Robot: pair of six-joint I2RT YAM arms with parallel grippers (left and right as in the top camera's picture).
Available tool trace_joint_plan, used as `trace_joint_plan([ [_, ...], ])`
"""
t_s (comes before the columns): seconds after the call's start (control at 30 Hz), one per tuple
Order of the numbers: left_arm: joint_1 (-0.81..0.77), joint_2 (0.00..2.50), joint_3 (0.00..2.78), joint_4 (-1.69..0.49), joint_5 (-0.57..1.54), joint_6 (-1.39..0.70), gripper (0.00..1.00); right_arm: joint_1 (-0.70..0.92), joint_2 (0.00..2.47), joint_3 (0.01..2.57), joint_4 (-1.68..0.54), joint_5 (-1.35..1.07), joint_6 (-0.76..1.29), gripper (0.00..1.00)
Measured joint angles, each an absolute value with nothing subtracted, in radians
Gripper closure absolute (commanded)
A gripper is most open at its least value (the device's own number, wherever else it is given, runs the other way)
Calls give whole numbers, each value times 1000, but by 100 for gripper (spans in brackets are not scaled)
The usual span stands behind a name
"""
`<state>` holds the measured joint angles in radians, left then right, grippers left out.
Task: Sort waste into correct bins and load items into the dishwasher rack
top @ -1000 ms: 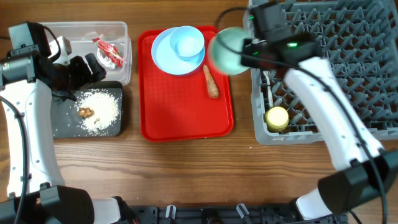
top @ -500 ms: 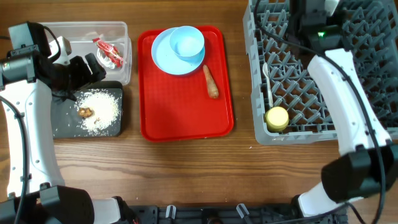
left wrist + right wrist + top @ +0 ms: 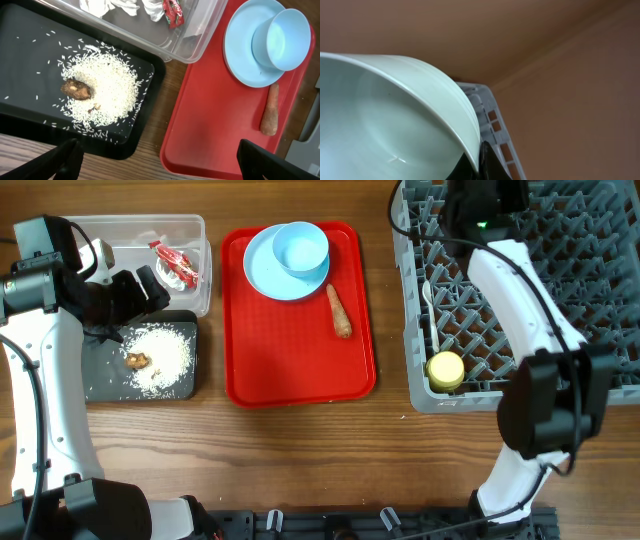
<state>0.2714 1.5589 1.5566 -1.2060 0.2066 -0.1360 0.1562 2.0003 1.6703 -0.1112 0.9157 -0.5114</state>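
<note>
The right arm [image 3: 512,285] has swung from the red tray's [image 3: 300,370] right edge to the far side of the dishwasher rack [image 3: 560,270], where the right pincer [image 3: 479,161] clamps the whitish bowl [image 3: 385,125] by its rim. The yellow cup [image 3: 446,368] sits in the rack's near-left corner, the white spoon [image 3: 431,305] just beyond. At left, rice crumbs [image 3: 102,87] and brown lump [image 3: 76,89] lie in the black tray [image 3: 25,115]; the left pincer [image 3: 160,162] hangs wide open. The carrot stick [image 3: 339,311] lies on the red tray; farther left, the wrapper [image 3: 178,264] lies in the clear tub [image 3: 120,221].

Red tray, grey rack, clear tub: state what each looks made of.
Red tray: likely moulded plastic, matte, finely textured floor with a raised rim. Grey rack: likely rigid plastic, a uniform dull grey grid with moulded pegs. Clear tub: probably thin plastic, with see-through walls and glossy highlights.
</note>
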Motion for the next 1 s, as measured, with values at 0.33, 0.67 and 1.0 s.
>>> trace_joint_plan([
  [0.33,271,1559,1557,-1206,206,-136,0,144,2143,1670,58,922,-695,95],
  [0.67,271,1559,1557,-1206,206,-136,0,83,2175,1670,80,924,-716,96],
  [1.0,271,1559,1557,-1206,206,-136,0,130,2175,1671,21,887,-708,96],
])
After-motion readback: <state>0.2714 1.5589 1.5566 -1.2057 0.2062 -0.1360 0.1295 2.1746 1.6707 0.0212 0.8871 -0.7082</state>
